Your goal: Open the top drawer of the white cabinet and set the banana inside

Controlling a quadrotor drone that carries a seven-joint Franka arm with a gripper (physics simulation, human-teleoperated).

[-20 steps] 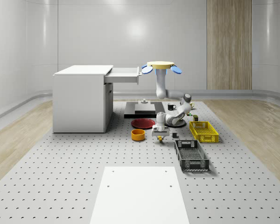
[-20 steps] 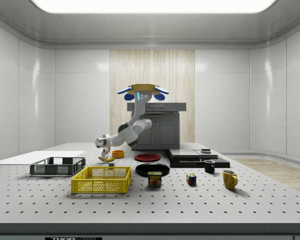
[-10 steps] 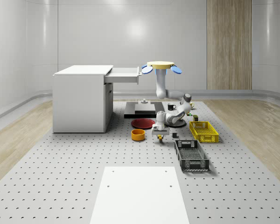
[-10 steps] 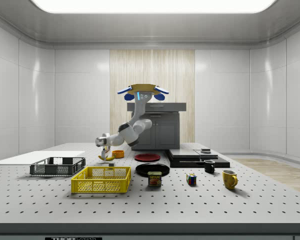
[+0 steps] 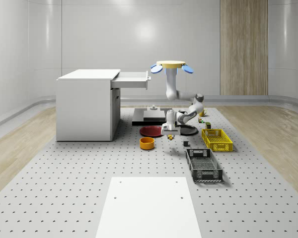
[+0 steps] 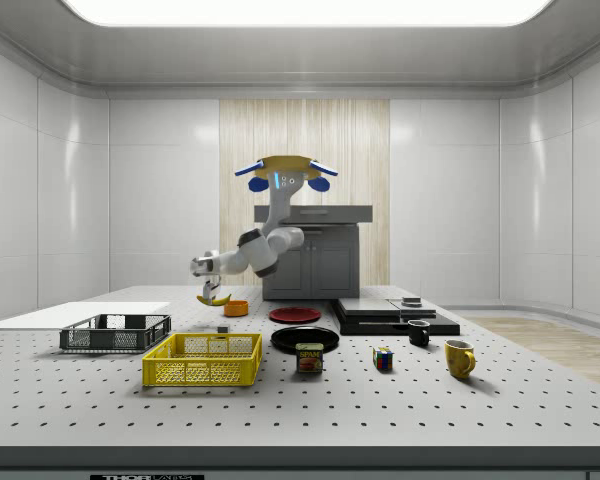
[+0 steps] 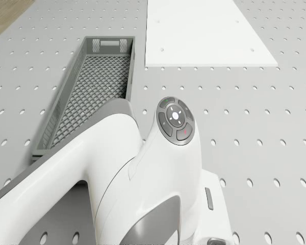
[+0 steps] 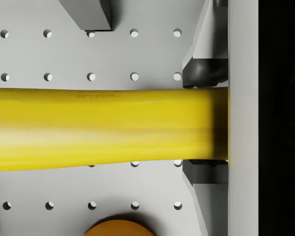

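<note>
The yellow banana (image 8: 98, 128) lies crosswise between my fingers (image 8: 206, 73), and my gripper (image 8: 202, 124) is shut on it. In the side view the banana (image 6: 215, 298) hangs clear above the table under the gripper (image 6: 212, 288). In the whole-scene view the gripper (image 5: 170, 132) is over the table beside the orange bowl (image 5: 147, 143). The drone (image 5: 171, 66) hovers just right of the white cabinet (image 5: 87, 105), higher than its top drawer (image 5: 133, 79), which stands pulled out.
A red plate (image 5: 152, 130) and a black plate sit behind the gripper. The yellow basket (image 5: 216, 139) and grey crate (image 5: 203, 164) are on the whole-scene view's right. A white board (image 5: 148, 207) lies at the front. A can, cube and mugs (image 6: 459, 358) stand farther right in the side view.
The drone has risen and the arm has lifted, carrying the banana up off the table. The gripper has stayed shut on it.
</note>
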